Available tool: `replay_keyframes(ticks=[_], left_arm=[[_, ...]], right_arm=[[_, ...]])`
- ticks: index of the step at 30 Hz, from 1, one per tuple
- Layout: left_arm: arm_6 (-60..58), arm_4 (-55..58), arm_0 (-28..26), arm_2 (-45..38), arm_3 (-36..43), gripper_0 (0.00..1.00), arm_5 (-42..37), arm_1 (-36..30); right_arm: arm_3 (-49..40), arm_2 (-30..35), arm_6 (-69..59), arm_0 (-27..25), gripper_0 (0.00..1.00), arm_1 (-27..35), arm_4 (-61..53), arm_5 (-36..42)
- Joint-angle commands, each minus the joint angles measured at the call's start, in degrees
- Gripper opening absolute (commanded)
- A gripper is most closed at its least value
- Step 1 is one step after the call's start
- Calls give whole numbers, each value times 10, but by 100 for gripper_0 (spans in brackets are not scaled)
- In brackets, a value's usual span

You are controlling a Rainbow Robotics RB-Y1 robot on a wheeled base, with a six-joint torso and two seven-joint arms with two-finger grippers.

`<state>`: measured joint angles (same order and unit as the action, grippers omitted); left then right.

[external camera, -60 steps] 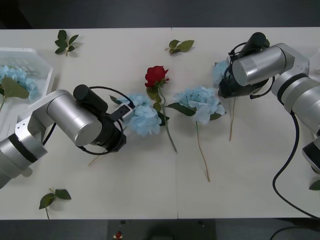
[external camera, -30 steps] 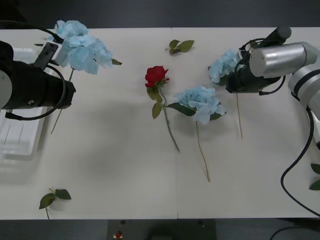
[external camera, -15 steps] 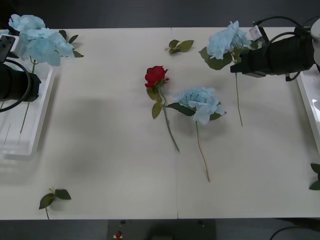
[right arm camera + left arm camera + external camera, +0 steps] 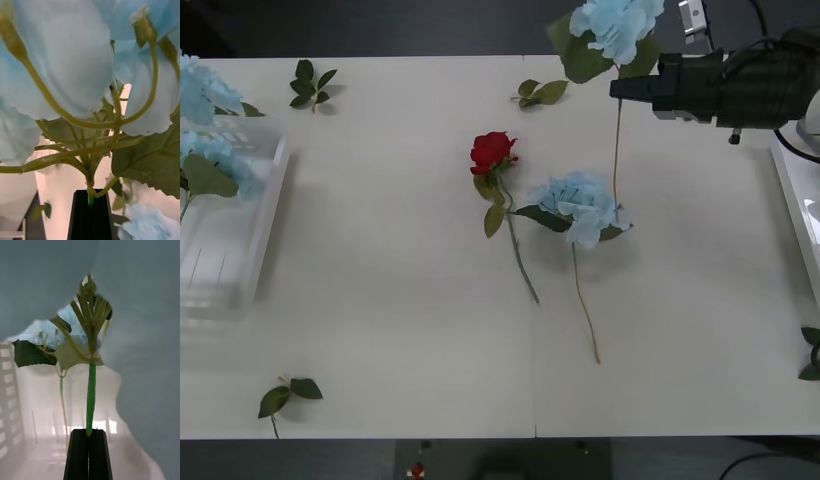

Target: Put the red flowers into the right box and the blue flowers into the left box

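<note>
Pale-blue flower (image 4: 617, 22) pinched in right claw (image 4: 617, 89); another (image 4: 80, 320) in left claw (image 4: 88, 435) over left box (image 4: 240, 250).

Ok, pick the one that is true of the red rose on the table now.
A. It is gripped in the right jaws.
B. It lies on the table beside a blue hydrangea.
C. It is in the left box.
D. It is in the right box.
B: the red rose lies flat on the table, close beside a blue hydrangea, untouched.
</note>
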<state>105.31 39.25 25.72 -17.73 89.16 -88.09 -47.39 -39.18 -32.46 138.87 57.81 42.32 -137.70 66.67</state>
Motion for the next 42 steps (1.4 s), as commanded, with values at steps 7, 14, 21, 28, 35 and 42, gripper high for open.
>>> replay_keyframes(ticks=[7,14,21,28,35,42], left_arm=[[104,-6,35,-2,-123,0,54,-35],[104,-14,35,28,-171,0,95,-35],[107,-12,35,48,-174,100,136,-35],[118,-3,35,46,-143,100,135,-34],[143,75,35,27,-119,100,105,-34],[222,234,35,23,-116,100,83,-29]], right_arm=[[-26,3,127,18,0,-88,-53,4],[-26,15,161,18,0,-160,-52,-5],[-26,49,161,18,0,-213,-50,-19],[-26,74,161,18,0,-256,-50,-35],[-25,103,161,15,0,-292,-49,-55],[-25,125,161,15,0,-312,-48,-73]])
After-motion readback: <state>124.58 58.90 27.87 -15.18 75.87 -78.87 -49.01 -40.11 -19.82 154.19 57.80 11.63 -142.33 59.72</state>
